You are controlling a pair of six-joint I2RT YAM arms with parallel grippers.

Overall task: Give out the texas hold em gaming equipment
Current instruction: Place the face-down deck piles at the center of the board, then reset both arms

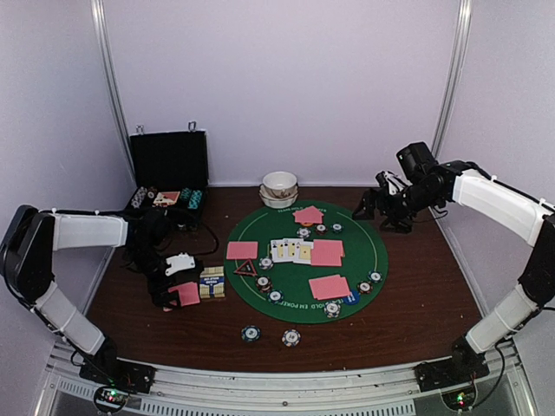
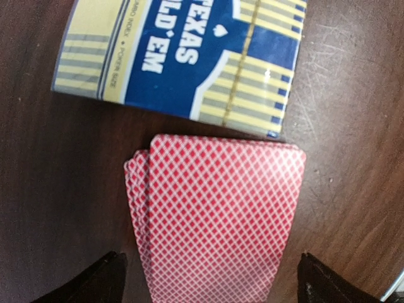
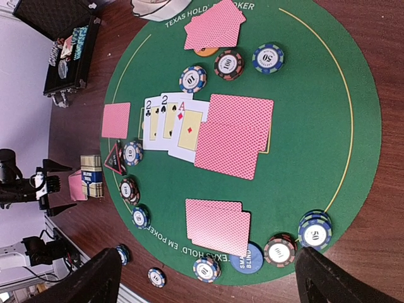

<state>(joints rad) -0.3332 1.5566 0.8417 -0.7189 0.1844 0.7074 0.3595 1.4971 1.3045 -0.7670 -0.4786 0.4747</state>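
Left claw (image 2: pixel 214 281): spread wide, gripping nothing, flanking the deck (image 2: pixel 214 221) left of the mat (image 1: pixel 364 243).
Deck: pink backs, slightly fanned, flat beside the box (image 2: pixel 183 57).
Chips (image 1: pixel 251 333): two just off the mat's near edge.
Mat: green, round; three face-up cards (image 3: pixel 167 123) at centre, marker (image 3: pixel 115 159) at left rim.
Right claw (image 3: pixel 211 281): spread wide, empty, by the mat's far-right rim.
Table (image 1: pixel 434 295): brown wood shows right of the mat.
Case (image 1: pixel 169 160): open, beyond the mat's far left.

The card box (image 2: pixel 183 57) runs off the top edge. The orange disc (image 3: pixel 206 52) hides mostly under pink-backed cards (image 3: pixel 214 25).
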